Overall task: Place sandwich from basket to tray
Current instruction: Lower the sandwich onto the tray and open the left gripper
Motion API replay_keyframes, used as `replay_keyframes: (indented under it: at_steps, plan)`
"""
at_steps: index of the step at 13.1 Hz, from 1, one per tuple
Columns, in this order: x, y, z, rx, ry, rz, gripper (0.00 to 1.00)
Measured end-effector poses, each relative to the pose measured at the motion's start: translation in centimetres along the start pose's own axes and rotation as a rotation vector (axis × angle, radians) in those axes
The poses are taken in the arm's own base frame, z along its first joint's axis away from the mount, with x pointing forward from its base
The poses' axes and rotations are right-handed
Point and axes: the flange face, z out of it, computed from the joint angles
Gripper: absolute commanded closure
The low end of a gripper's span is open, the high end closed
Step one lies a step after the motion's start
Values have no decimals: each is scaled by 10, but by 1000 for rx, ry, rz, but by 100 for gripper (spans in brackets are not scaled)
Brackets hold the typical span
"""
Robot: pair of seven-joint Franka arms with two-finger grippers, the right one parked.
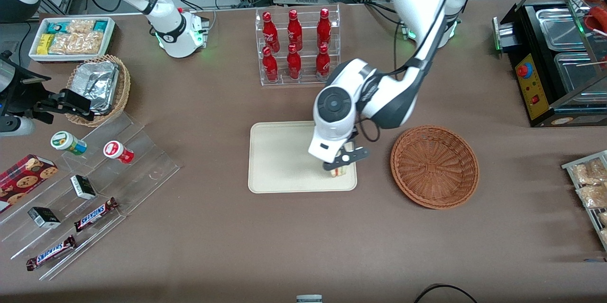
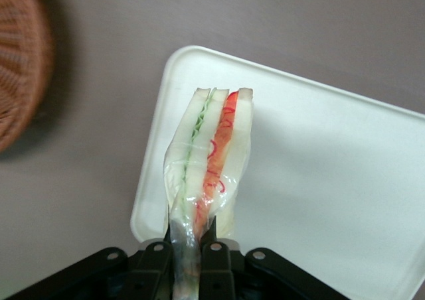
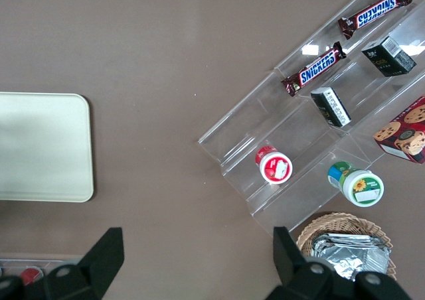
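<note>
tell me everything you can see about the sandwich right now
The small wedge sandwich of pale bread shows three white slices with a thin green layer and a red-orange layer between them, all under clear, wrinkled wrap. It stands on edge, pinched at one end by the black two-finger tool, over the corner of the flat cream-white rectangular tray nearest the round reddish-brown wicker basket. Whether it touches the tray cannot be told.

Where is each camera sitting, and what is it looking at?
Front view: high up, facing the robots across the table; shows both arms, the gripper shut on the sandwich over the tray, and the basket.
Left wrist view: on the working arm, looking down past its black jaws at the sandwich.
Right wrist view: on the parked arm, looking down at the snack rack, its own fingers showing.
All three views share the tray.
</note>
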Motion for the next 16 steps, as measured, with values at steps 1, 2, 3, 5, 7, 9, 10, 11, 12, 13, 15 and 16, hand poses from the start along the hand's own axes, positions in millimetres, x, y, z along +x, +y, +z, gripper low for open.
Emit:
replay_keyframes:
  at_steps: [1,2,3,5,7,9,10,11,12,13,15,16]
  plan:
    - [1,6,13,-5,4,5,100]
    - [2,9,23,-11,7,8,100]
    - [3,12,32,-12,6,14,100]
    - [1,16,41,-8,-1,34,100]
    - [-12,26,44,-13,4,69,100]
    - [-24,38,49,-28,30,98,100]
    - [-30,43,56,-23,39,113,100]
    - [-33,46,63,-14,44,124,100]
    - [-35,47,71,-4,42,128,100]
    - [-34,48,78,1,39,128,99]
    - [-33,48,83,4,38,128,4]
    - [-33,48,82,2,40,128,1]
